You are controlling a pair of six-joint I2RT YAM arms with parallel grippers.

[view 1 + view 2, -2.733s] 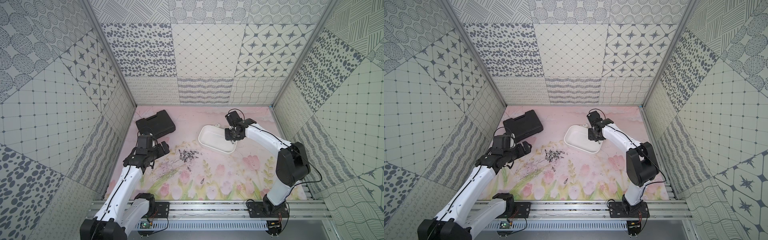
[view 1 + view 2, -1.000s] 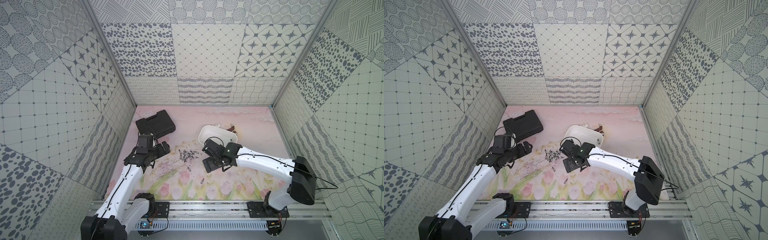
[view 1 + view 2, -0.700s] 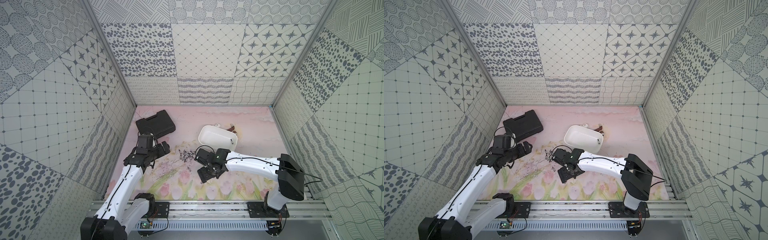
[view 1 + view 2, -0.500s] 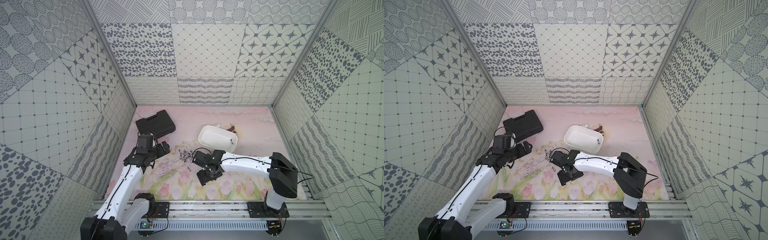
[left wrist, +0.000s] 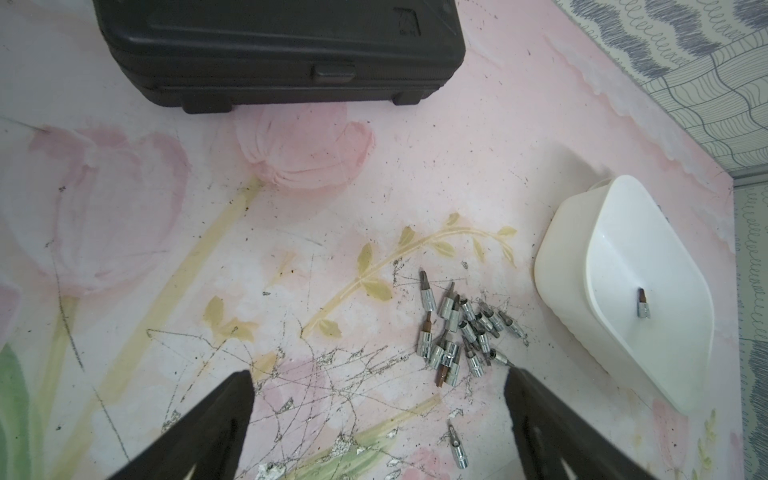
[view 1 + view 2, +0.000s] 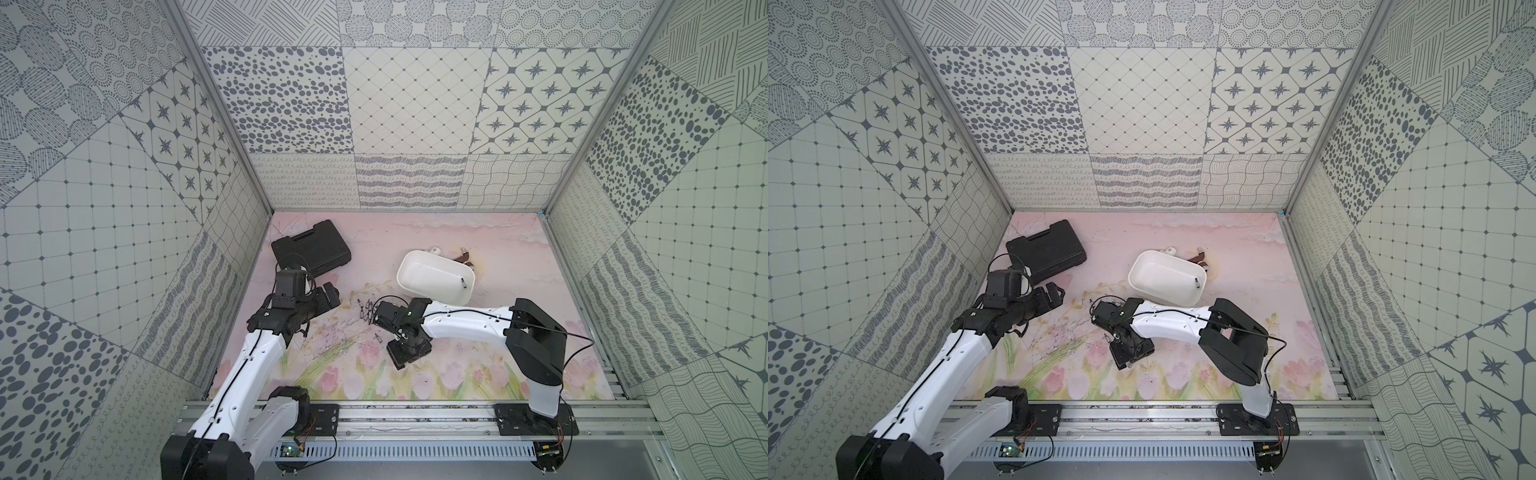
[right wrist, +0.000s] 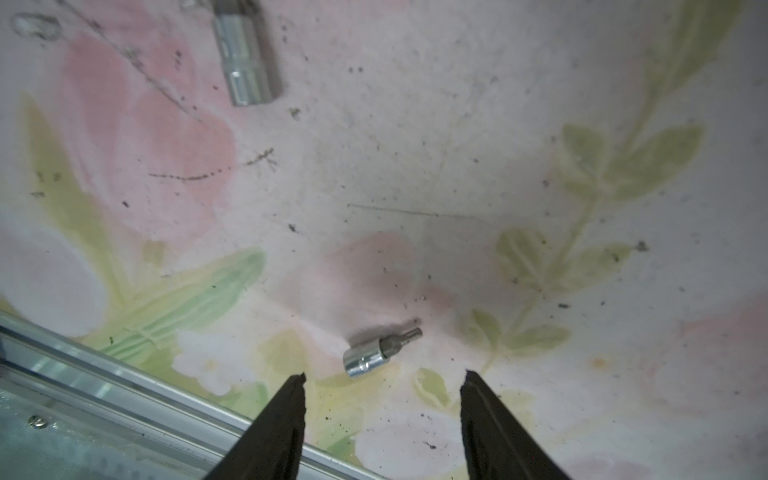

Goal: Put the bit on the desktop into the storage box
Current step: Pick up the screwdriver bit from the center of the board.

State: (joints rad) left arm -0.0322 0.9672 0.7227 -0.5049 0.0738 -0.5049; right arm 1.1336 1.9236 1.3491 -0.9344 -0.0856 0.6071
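Observation:
The white storage box (image 6: 415,266) (image 6: 1144,266) stands at the back middle of the tulip-printed desktop (image 6: 511,245), with one bit (image 6: 462,282) (image 5: 643,307) lying inside. A pile of several silver bits (image 6: 365,309) (image 5: 461,328) lies to its front left. My right gripper (image 6: 409,355) (image 6: 1130,358) points down at the desktop in front of the pile. In the right wrist view its jaws (image 7: 383,374) stand apart, and a lone bit (image 7: 380,351) lies just beyond the tips, untouched. My left gripper (image 6: 328,293) (image 5: 378,378) hovers open left of the pile.
A black tool case (image 6: 311,247) (image 5: 282,50) lies at the back left. Small white and brown items (image 6: 463,255) sit behind the box. Another loose bit (image 5: 456,446) (image 7: 247,62) lies in front of the pile. The metal rail (image 6: 415,415) (image 7: 124,395) borders the front edge.
My right arm has swung from the storage box to the front of the desktop, down over a lone bit, and its jaws have narrowed. The left arm has not moved.

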